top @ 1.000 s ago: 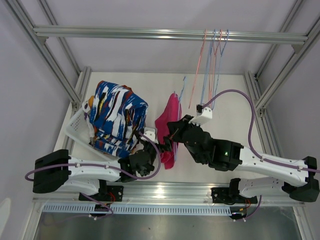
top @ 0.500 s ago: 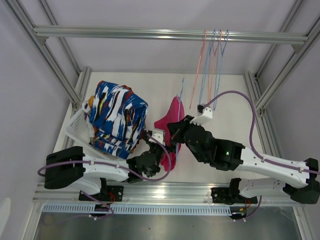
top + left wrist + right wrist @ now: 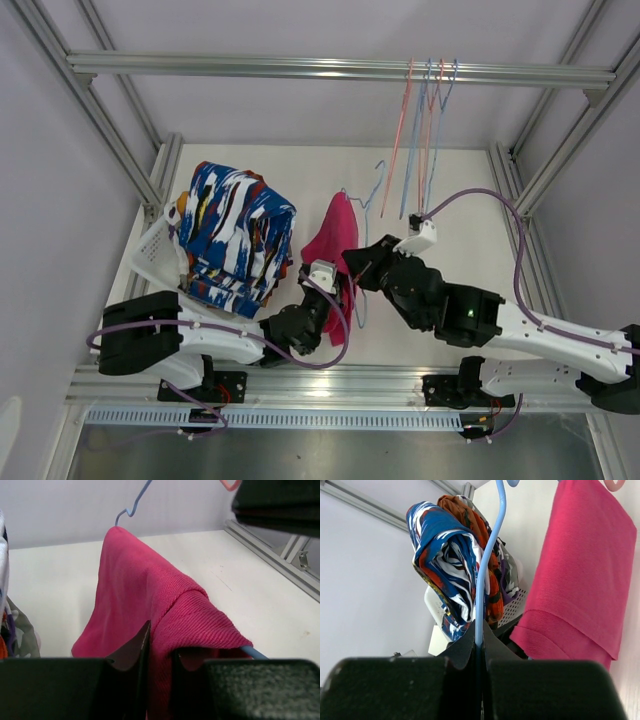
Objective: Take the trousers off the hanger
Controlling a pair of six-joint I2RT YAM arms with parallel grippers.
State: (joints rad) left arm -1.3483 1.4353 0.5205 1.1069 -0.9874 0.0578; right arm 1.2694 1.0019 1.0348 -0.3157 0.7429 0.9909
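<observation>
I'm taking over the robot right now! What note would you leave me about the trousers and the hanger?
Left gripper: shut on the pink trousers, pinching a fold of the cloth.
Right gripper: shut on the blue hanger, gripping its wire.
Pink trousers: draped over that hanger, between the two arms.
Nearby: other trousers, the blue-white-red patterned pair on top, lie piled in the white basket at the left; bare hangers hang on the top rail.
Left: probably finish hanging the pink pair and put the hanger up on the top rail.
</observation>
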